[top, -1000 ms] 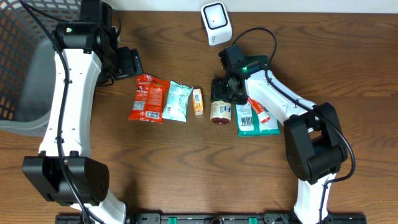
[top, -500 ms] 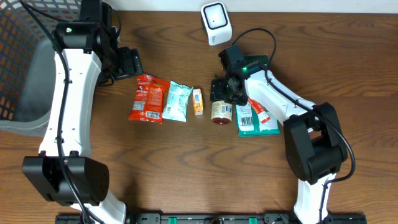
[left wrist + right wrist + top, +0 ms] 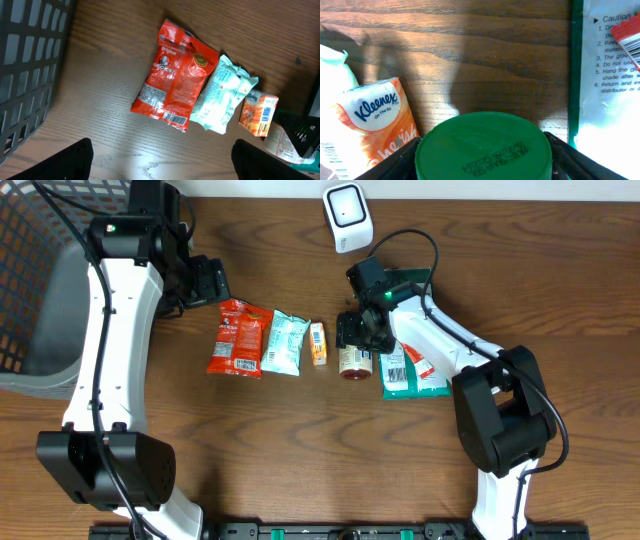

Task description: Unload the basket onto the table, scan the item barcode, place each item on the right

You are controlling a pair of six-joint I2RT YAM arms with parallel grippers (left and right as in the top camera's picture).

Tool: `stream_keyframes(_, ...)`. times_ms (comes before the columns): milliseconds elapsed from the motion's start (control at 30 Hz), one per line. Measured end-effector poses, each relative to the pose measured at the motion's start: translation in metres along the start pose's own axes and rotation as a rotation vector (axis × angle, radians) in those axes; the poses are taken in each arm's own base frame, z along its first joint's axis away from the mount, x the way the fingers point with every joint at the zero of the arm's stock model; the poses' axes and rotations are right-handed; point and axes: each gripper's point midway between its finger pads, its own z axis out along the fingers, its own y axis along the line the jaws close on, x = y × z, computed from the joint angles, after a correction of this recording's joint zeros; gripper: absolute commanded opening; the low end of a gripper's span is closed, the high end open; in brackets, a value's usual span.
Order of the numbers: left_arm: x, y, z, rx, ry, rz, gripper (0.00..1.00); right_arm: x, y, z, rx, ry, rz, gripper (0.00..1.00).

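Note:
A jar with a green lid lies on its side on the wood table. My right gripper straddles the lid, with a dark finger pressed against each side of it. In the overhead view the right gripper covers the jar's lid end. The white barcode scanner stands at the table's back edge, apart from the jar. My left gripper hovers open at the back left over bare wood, and its fingers stand wide apart with nothing between them.
A red snack bag, a pale teal pack and an orange Kleenex pack lie in a row left of the jar. A teal-and-white packet lies right of it. A grey wire basket stands at the far left.
My right gripper has shifted slightly left over the jar's lid end. The left arm and the other items have not moved.

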Motion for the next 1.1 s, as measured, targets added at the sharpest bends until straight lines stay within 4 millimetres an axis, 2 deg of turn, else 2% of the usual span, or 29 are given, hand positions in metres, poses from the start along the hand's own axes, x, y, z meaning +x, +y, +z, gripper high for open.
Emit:
stream_keyframes(233, 0.0, 0.0, 0.0, 0.0, 0.0, 0.0, 0.89, 0.0, 0.0, 0.0, 0.003, -0.002, -0.034, 0.57)
stream_keyframes(533, 0.0, 0.0, 0.0, 0.0, 0.0, 0.0, 0.89, 0.003, -0.002, -0.002, 0.011, 0.012, -0.088, 0.57)
stream_keyframes(633, 0.0, 0.0, 0.0, 0.0, 0.0, 0.0, 0.89, 0.003, -0.002, -0.004, 0.014, 0.009, -0.114, 0.54)
stream_keyframes(900, 0.0, 0.0, 0.0, 0.0, 0.0, 0.0, 0.89, -0.001, 0.003, -0.027, -0.002, -0.03, -0.177, 0.53)
stream_keyframes(1100, 0.0, 0.0, 0.0, 0.0, 0.0, 0.0, 0.89, -0.002, 0.005, -0.034, -0.004, -0.043, -0.206, 0.54)
